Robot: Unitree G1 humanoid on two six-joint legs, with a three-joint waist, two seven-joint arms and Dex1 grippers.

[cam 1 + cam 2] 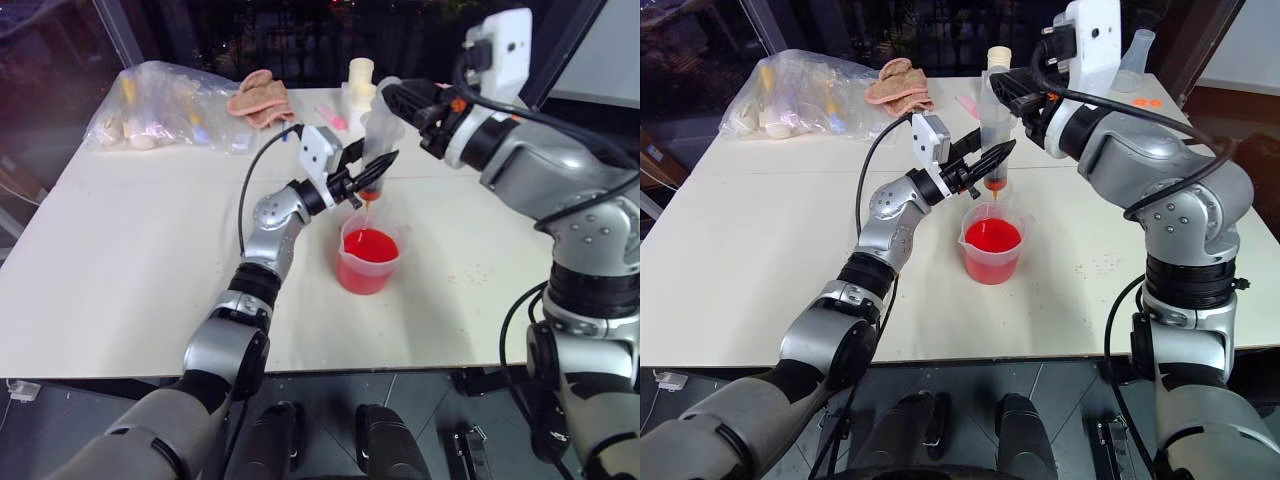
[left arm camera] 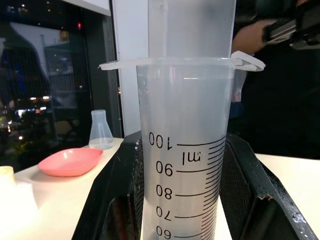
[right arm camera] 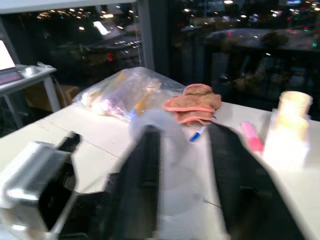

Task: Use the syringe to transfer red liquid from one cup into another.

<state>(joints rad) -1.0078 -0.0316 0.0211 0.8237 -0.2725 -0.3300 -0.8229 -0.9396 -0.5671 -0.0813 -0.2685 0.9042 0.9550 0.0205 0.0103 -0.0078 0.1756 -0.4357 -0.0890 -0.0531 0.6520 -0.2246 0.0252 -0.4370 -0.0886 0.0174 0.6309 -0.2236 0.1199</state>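
White table, the largest item, carries everything else and leaves open room around the work.
Clear crumpled plastic bag of supplies, far left corner, well apart from the work.
Pinkish cloth, beside the bag at the far edge.
Clear syringe, upright, orange tip down, directly above the beaker and apart from the liquid surface; a thin red thread runs from the tip toward the beaker. Probably held vertical so the tip stays over the opening.
Left gripper, fingers pressed onto the lower barrel, steadying it; in the left wrist view the graduated barrel sits between the two black fingers.
Right gripper, closed at the syringe's upper end, seemingly pinching the plunger to work it.
Clear beaker, near table centre, part full of red liquid.
Conical flask, far right.
Pink bowl, beside the flask.
Receiving cup: the clear beaker near table centre.
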